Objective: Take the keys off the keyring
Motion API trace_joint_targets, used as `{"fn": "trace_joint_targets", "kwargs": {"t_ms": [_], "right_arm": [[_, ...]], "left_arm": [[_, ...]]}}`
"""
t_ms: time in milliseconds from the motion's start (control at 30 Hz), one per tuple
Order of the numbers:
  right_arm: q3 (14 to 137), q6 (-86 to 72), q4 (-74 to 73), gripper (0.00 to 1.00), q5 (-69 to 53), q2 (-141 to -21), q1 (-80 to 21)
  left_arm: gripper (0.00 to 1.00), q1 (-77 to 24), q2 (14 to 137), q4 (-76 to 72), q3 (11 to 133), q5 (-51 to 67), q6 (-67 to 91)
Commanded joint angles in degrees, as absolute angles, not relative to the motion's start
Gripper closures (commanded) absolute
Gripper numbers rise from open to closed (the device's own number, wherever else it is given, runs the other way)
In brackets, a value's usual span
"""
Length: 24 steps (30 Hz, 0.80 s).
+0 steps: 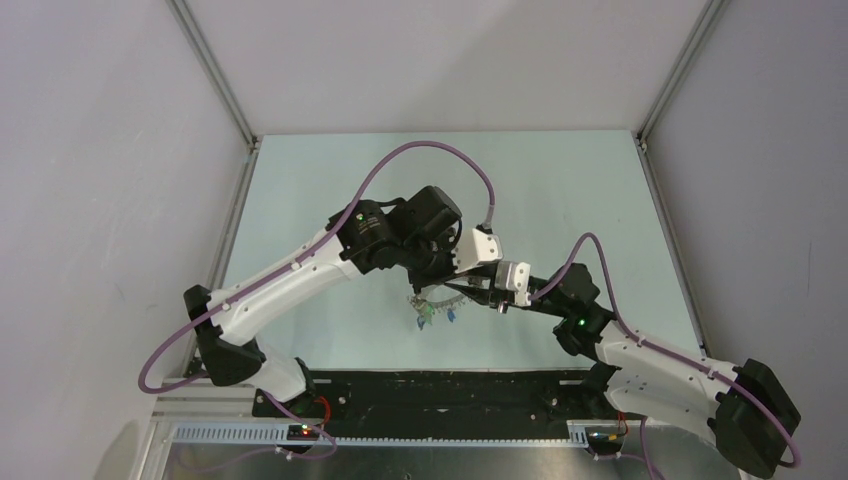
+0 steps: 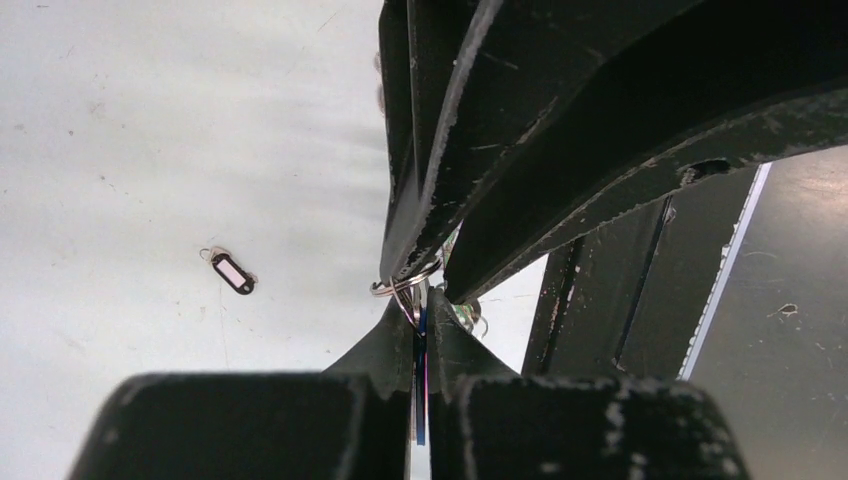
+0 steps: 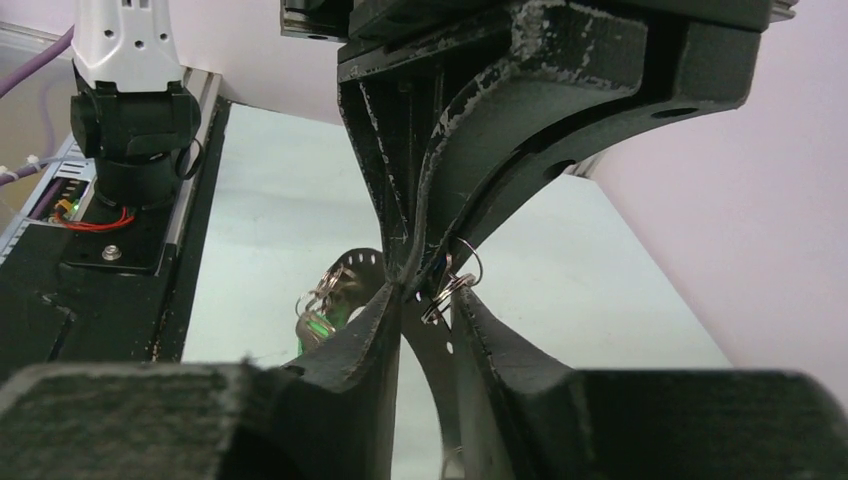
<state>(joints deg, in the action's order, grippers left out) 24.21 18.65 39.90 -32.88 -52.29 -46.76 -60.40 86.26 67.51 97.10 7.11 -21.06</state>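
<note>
Top external, for the poses: shows the left arm [image 1: 280, 280] rising from the near-left base, elbow bent, wrist bowed steeply down over the middle of the table [image 1: 330, 180]. Shows the right arm [image 1: 650, 355] stretched low from the near-right base, wrist roughly level and aimed leftward. Meet tip to tip above the table.

Hard to read from above: loses both sets of fingertips in dark housings, leaves the keyring [image 1: 447, 296] as a faint pale arc between them and the keys [image 1: 425, 317] as green and blue specks dangling below. Cut off in the wrist views too, with only a perforated strip of the keyring clear of the finger bodies.

Left gripper [image 2: 421, 318]: fully closed, pinching the keyring, seen edge-on with a bluish tint. Right gripper [image 3: 425, 300]: a narrow gap apart, straddling that strip and a small split ring [image 3: 457, 280]; cannot tell whether touching either. Small black tag [image 2: 232, 272] flat on the table, well apart.
</note>
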Motion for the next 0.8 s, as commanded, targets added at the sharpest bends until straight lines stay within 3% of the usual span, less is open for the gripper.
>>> {"fn": "trace_joint_targets", "kwargs": {"t_ms": [0,333,767], "right_arm": [[26.19,18.95,39.95,0.75,-32.73,-51.27,-46.55],[26.08,20.43,33.06,1.0,-30.64,-46.92,-46.49],[25.19,22.48,31.5,1.0,-31.4,-43.58,-47.19]], "left_arm": [[1.0,-60.75,83.21,66.39,100.33,10.89,-21.61],[1.0,-60.69,83.36,66.4,100.1,9.95,-19.49],[1.0,-58.03,84.7,66.4,100.44,13.68,-13.25]]}}
